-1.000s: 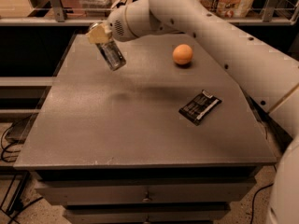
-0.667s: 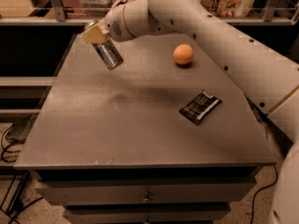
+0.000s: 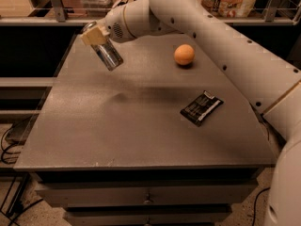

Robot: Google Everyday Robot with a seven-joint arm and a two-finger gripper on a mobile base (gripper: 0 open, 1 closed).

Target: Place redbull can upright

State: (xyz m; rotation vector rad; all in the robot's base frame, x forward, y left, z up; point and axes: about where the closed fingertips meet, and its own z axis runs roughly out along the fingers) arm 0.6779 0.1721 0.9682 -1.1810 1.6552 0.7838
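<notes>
So the gripper [image 3: 97,35] is clamped on the top end of the redbull can [image 3: 109,56], holding it in the air well left of the orange [image 3: 184,54], tilted with its bottom end pointing down and toward the orange. The can isn't touching the grey table [image 3: 117,131]. A black packet [image 3: 201,108] lies flat nearer the camera than the orange, a bit to its right.

Dim warm overhead light; the gripper [image 3: 96,35], clasping the redbull can [image 3: 109,57] above the table's [image 3: 117,140] far-left part, casts a soft shadow.
</notes>
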